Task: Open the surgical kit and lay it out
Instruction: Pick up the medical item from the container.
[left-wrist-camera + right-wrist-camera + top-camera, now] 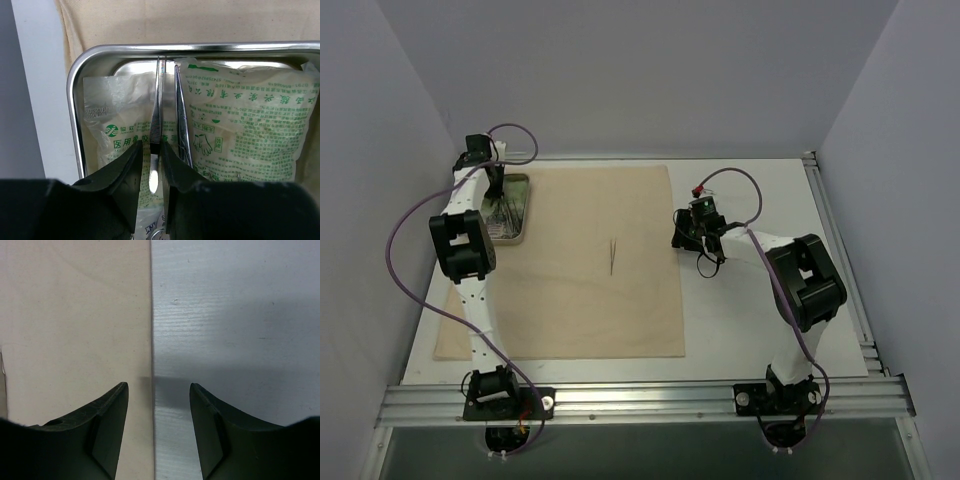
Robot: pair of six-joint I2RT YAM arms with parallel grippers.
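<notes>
White table (760, 330) carries beige cloth sheet (580, 290); left claw (152, 172) pinches steel tweezers (156, 125) (packets (250, 125) seen only at the wrist); right claw (157, 427) gapes empty.

A white table (760, 310) carries 1 beige cloth wrap (570, 300), spread flat as a large sheet over its left half (its right edge runs straight across the white top in the right wrist view), with the 2 arm bases mounted along the near edge.
</notes>
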